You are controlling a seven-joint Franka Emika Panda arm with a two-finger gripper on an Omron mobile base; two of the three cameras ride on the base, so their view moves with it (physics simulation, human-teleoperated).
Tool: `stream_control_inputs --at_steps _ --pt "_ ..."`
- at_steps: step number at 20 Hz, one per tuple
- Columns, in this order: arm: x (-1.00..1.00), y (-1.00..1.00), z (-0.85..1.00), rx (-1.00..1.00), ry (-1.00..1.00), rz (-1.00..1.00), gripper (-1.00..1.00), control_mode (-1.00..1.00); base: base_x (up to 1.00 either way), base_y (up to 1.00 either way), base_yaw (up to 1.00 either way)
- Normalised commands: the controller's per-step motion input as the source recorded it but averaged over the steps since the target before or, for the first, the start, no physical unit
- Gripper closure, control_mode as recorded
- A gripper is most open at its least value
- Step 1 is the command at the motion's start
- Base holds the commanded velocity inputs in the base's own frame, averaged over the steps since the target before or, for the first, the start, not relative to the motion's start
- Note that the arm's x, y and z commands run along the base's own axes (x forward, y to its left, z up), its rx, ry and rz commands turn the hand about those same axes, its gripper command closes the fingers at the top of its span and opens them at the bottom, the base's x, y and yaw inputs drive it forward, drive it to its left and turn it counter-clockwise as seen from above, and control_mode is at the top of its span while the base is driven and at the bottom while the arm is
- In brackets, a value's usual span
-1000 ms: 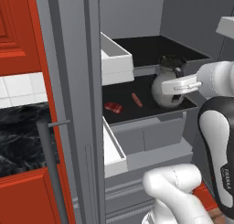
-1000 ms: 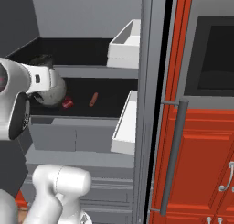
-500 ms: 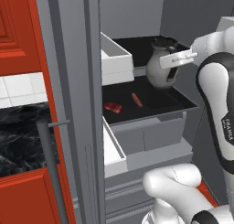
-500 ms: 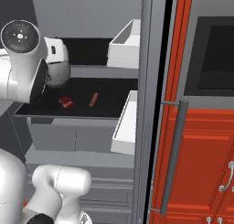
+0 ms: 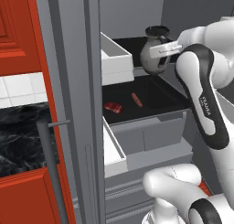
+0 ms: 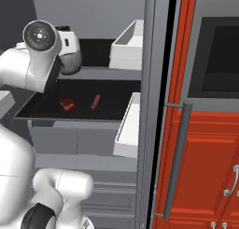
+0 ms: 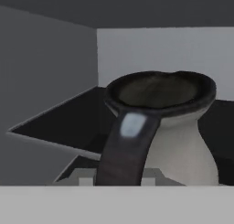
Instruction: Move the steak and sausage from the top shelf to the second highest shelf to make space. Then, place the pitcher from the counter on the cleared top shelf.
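Note:
The grey-white pitcher (image 5: 152,57) hangs upright at the front of the top shelf (image 5: 129,43), with my gripper (image 5: 165,48) shut on its handle side. In the hand view the pitcher (image 7: 178,141) is very close, its dark handle (image 7: 126,147) in front and the black top shelf (image 7: 64,120) behind and below it. The steak (image 5: 113,107) and the sausage (image 5: 136,99) lie apart on the second highest shelf (image 5: 157,93). From the right, the steak (image 6: 67,104) and sausage (image 6: 95,101) sit below the pitcher (image 6: 71,60), which my arm partly hides.
White door bins (image 5: 114,58) (image 6: 128,125) jut out on the open fridge door. Grey drawers (image 5: 151,136) sit under the lower shelf. The black marble counter (image 5: 18,136) lies left over red cabinets. A red cabinet and oven stand right, behind a grey fridge handle (image 6: 177,158).
My arm has lifted the pitcher from the height of the second highest shelf up to the top shelf's front edge. Steak and sausage have stayed put.

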Motion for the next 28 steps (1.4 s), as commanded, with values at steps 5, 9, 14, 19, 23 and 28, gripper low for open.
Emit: stream_control_inputs --at_steps 5,9,14,19,23,28 --pt "0.85 0.00 0.21 0.05 -0.01 0.00 1.00 -1.00 0.00 0.00 0.00" --pt "0.89 0.00 0.19 0.08 0.04 0.00 1.00 -1.00 0.00 0.00 0.00" --pt "0.82 0.00 0.00 0.01 0.10 0.00 1.00 -1.00 0.00 0.00 0.00" --pt "0.76 0.02 -0.39 -0.02 0.13 0.00 1.00 -1.00 0.00 0.00 0.00" --pt "0.72 0.10 -0.71 -0.06 0.00 0.00 1.00 -1.00 0.00 0.00 0.00" --pt "0.78 0.22 -0.84 -0.09 -0.01 0.00 1.00 -1.00 0.00 0.00 0.00"
